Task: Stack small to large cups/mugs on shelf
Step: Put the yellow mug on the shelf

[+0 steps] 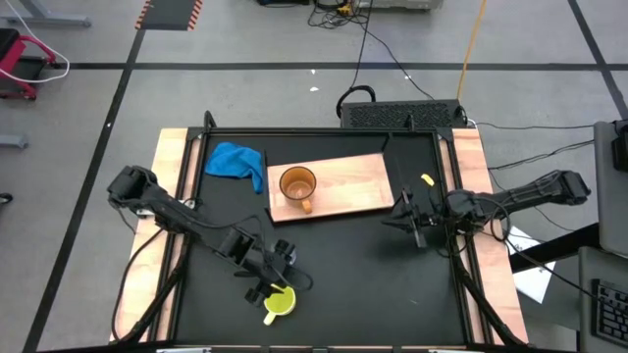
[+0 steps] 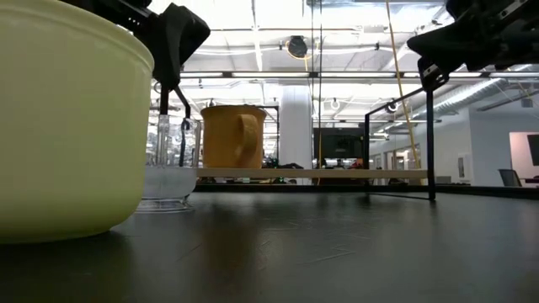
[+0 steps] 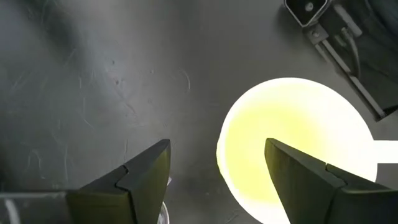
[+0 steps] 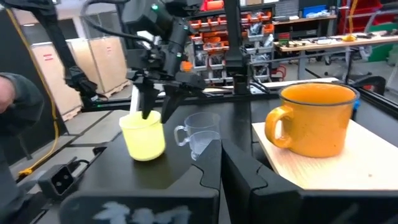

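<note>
We see left gripper (image 1: 267, 279) open, hovering straight above yellow mug (image 1: 280, 303), one finger over rim; glass cup (image 4: 198, 135) just beside; orange mug (image 1: 297, 185) on board (image 1: 353, 186); right gripper (image 1: 410, 218) farther off, grip unclear.

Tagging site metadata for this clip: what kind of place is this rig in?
Probably an industrial lab or workshop, not a home: floor tape lines around the table, storage racks of orange bins behind it, and exposed ceiling ducts and lights.
</note>
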Controlling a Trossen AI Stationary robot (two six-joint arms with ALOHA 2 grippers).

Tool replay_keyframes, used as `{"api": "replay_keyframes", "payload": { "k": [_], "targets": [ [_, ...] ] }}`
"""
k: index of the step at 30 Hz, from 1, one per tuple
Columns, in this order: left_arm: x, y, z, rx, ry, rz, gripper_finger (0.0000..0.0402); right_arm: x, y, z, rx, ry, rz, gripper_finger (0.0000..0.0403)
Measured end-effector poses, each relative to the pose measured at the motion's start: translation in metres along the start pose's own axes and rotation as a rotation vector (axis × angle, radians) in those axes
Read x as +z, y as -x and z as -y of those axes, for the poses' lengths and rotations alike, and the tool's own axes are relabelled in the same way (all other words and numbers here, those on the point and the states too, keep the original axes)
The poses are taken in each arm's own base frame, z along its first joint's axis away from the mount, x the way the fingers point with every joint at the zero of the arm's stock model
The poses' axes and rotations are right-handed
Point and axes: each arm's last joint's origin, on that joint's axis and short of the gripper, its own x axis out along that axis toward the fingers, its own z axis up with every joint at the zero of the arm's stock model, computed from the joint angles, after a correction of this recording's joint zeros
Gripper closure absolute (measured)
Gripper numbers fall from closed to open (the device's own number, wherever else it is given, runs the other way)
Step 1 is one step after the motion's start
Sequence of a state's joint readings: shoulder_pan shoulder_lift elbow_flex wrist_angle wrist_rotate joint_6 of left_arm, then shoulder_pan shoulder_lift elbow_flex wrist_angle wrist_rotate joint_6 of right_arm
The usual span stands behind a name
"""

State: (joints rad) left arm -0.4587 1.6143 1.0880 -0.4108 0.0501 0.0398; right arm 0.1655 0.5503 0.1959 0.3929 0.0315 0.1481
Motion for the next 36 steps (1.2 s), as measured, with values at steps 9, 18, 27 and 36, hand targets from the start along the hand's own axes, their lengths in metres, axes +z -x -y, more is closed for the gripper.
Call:
{"api": "replay_keyframes", "payload": {
  "k": [9, 18, 27, 36],
  "targets": [
    [-0.0010, -0.0009, 0.0006, -0.013, -0.010, -0.009, 0.0137, 0.0000, -0.0001, 0.0032, -0.025, -0.006, -0.001, 0.0403],
    [0.0000, -0.0008, 0.0022, -0.047, -0.029, 0.001, 0.0152, 0.0000, -0.0001, 0.0032, -0.025, -0.006, -0.001, 0.0403],
    [0.0044, -0.0009, 0.0023, -0.054, -0.039, 0.048, 0.0189, 0.0039, 0.0001, 0.0013, 0.024, -0.002, 0.035, 0.0403],
    [0.0048, -0.0009, 0.0022, -0.053, -0.050, 0.052, 0.0188, 0.0046, 0.0005, -0.0054, 0.150, -0.006, 0.033, 0.0403]
  ]
}}
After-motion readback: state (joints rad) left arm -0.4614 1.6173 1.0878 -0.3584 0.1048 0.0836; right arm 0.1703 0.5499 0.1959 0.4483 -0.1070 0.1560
